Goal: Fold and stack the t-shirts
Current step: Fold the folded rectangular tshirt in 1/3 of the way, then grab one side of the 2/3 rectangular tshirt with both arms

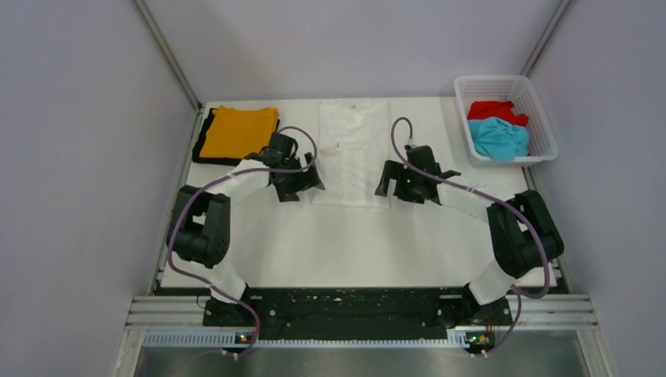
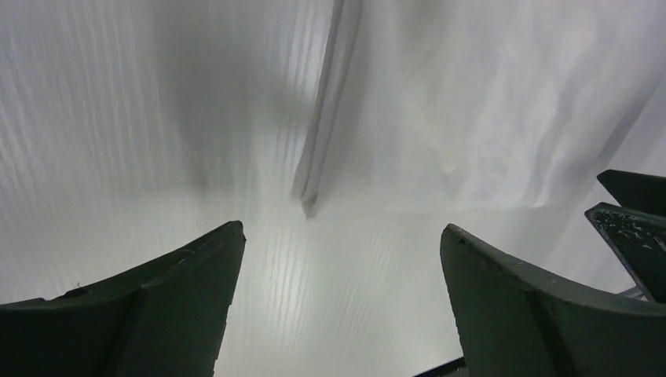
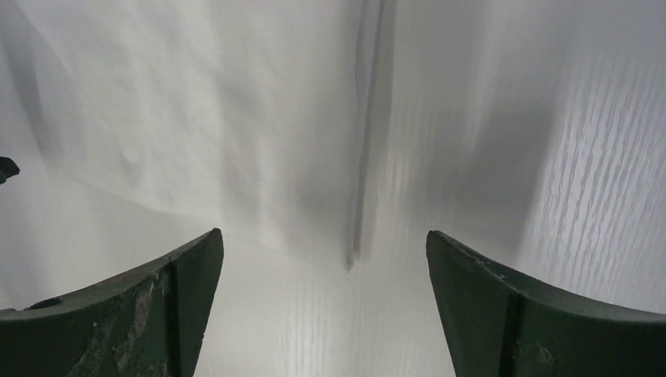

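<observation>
The white t-shirt (image 1: 353, 148) lies flat mid-table, folded into a rectangle. My left gripper (image 1: 306, 185) is open and empty at its near left corner. My right gripper (image 1: 386, 187) is open and empty at its near right corner. In the left wrist view the open gripper (image 2: 342, 243) stands above the table just before the shirt's corner (image 2: 310, 206), with the white t-shirt (image 2: 487, 102) to the right. In the right wrist view the open gripper (image 3: 323, 251) faces the corner (image 3: 351, 259), with the white t-shirt (image 3: 196, 102) to the left. A folded orange t-shirt (image 1: 237, 130) lies on a black t-shirt (image 1: 204, 141) at the far left.
A white lattice basket (image 1: 542, 118) at the far right holds a crumpled red t-shirt (image 1: 495, 110) and a teal t-shirt (image 1: 499, 139). Grey walls close in the table on the left, right and back. Part of the right gripper (image 2: 636, 212) shows in the left wrist view.
</observation>
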`<state>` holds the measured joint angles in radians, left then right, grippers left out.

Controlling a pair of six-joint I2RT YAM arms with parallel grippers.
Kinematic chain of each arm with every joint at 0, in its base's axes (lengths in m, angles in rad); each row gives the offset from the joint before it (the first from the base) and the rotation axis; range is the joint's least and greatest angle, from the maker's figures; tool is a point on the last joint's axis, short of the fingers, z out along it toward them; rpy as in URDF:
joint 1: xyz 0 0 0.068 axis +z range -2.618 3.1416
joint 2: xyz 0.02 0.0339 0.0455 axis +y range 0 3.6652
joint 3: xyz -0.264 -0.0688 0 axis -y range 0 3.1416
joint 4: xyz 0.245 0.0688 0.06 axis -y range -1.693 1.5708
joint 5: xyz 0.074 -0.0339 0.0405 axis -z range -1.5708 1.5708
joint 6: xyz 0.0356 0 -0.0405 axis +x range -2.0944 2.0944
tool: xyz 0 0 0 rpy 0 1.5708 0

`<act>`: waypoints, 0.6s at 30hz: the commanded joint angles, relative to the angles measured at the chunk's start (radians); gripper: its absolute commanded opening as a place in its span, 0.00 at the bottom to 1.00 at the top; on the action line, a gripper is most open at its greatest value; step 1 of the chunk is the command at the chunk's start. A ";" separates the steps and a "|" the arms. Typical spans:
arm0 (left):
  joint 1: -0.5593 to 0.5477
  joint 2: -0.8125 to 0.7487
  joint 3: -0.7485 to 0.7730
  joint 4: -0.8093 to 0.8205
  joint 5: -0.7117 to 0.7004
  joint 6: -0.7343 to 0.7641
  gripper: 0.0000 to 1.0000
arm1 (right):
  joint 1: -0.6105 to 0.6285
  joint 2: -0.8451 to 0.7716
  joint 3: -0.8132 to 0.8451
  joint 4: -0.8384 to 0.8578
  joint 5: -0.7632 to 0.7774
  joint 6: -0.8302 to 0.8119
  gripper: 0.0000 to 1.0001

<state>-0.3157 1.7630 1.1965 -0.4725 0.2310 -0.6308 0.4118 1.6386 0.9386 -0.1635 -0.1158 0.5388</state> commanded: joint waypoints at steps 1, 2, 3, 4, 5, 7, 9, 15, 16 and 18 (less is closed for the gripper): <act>-0.018 -0.111 -0.158 0.099 0.004 -0.078 0.95 | 0.010 -0.102 -0.100 0.064 -0.052 0.055 0.97; -0.019 -0.109 -0.180 0.118 0.013 -0.092 0.91 | 0.010 -0.109 -0.119 0.080 -0.053 0.073 0.96; -0.019 -0.103 -0.194 0.133 0.022 -0.103 0.88 | 0.009 -0.110 -0.136 0.099 -0.057 0.091 0.94; -0.019 -0.097 -0.203 0.146 0.024 -0.114 0.86 | 0.009 -0.107 -0.147 0.118 -0.066 0.101 0.92; -0.020 -0.088 -0.210 0.157 0.018 -0.123 0.84 | 0.011 -0.103 -0.157 0.133 -0.077 0.113 0.91; -0.020 -0.069 -0.212 0.174 0.014 -0.133 0.80 | 0.014 -0.094 -0.170 0.153 -0.086 0.132 0.89; -0.020 -0.049 -0.208 0.181 0.016 -0.136 0.70 | 0.018 -0.088 -0.180 0.155 -0.085 0.143 0.87; -0.018 0.000 -0.200 0.173 0.001 -0.129 0.57 | 0.023 -0.086 -0.198 0.192 -0.087 0.161 0.79; -0.019 0.010 -0.198 0.177 0.007 -0.129 0.55 | 0.022 -0.086 -0.202 0.193 -0.081 0.161 0.78; -0.019 0.024 -0.193 0.188 0.030 -0.132 0.47 | 0.024 -0.081 -0.207 0.187 -0.066 0.161 0.76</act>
<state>-0.3347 1.7355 0.9936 -0.3153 0.2562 -0.7624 0.4240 1.5600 0.7460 -0.0174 -0.1909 0.6830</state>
